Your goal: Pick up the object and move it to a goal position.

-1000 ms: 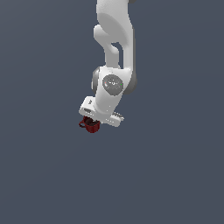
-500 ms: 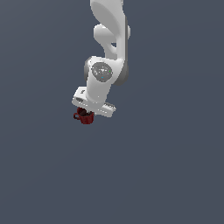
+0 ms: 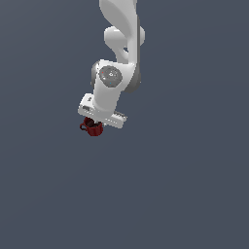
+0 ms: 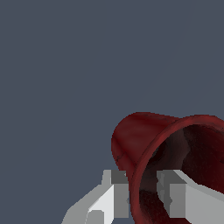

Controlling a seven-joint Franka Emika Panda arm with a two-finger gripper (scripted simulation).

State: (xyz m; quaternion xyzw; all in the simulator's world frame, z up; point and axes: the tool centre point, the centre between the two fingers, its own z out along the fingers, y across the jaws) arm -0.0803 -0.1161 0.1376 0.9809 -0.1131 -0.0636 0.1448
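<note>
The object is a small dark red mug [image 3: 92, 128] hanging just under my white hand in the exterior view, its small handle pointing to the exterior view's left. My gripper [image 3: 94, 122] is shut on the mug's rim. In the wrist view the mug [image 4: 135, 140] is seen tilted, its dark inside open toward the camera. One finger [image 4: 117, 192] lies against the outer wall and the other finger [image 4: 173, 192] sits inside the rim, so my gripper [image 4: 144, 192] pinches the wall between them. Most of the gripper is hidden behind the hand in the exterior view.
A plain dark grey-blue surface [image 3: 185, 194] fills the background in both views. The white arm [image 3: 121, 44] reaches down from the top of the exterior view. No other objects show.
The hand with the mug has moved upward in the exterior view and a little to the exterior view's left over the last second. The grip stays the same.
</note>
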